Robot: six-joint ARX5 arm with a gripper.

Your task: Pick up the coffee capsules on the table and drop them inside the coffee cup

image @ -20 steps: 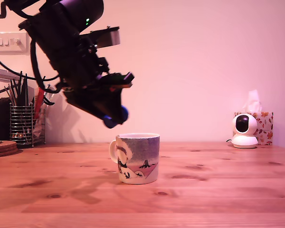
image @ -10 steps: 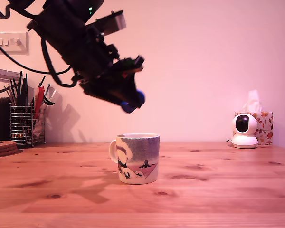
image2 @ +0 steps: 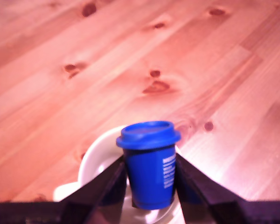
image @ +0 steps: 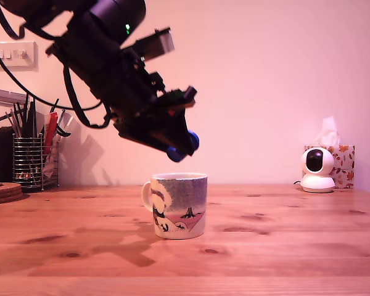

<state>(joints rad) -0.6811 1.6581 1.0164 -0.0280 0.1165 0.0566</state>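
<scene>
The blue capsule [image2: 150, 169] was clamped between the two black fingers of the gripper [image: 182, 147], suspended in the air directly above the rim of the coffee cup [image: 176, 205] without touching it. The cup stood upright on the wooden table [image: 283, 246], with bare tabletop on all sides. The capsule was bright blue, tapered, with a wider flat rim.

The gripper [image2: 151, 182] clamps a blue capsule [image2: 149, 168] directly above the white cup [image2: 95, 163] on the wooden table [image2: 130, 60].

Blue capsule [image: 184, 147] now above mug [image: 176, 205].
</scene>
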